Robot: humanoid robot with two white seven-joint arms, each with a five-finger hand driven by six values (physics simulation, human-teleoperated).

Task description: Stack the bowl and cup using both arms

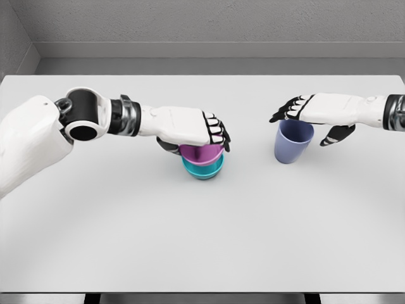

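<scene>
Gripping the glossy magenta bowl (201, 153) over the teal bowl (204, 169) with the left hand (190, 130), hovering the spread, empty right hand (316, 114) just above the periwinkle cup (292, 142).

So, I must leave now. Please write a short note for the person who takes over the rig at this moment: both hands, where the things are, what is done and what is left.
Left hand: fingers curled over the top of the pink cup, gripping it.
Right hand: fingers spread above the rim of the purple cup; no clear grip, contact cannot be judged.
Things: the pink cup is held just above the teal bowl near the middle of the table. The purple cup stands upright to the right, apart from the other two.
Done: pink cup brought over the bowl.
Left: probably place the pink cup in the bowl and release it, then grasp the purple cup and add it to the stack.
</scene>
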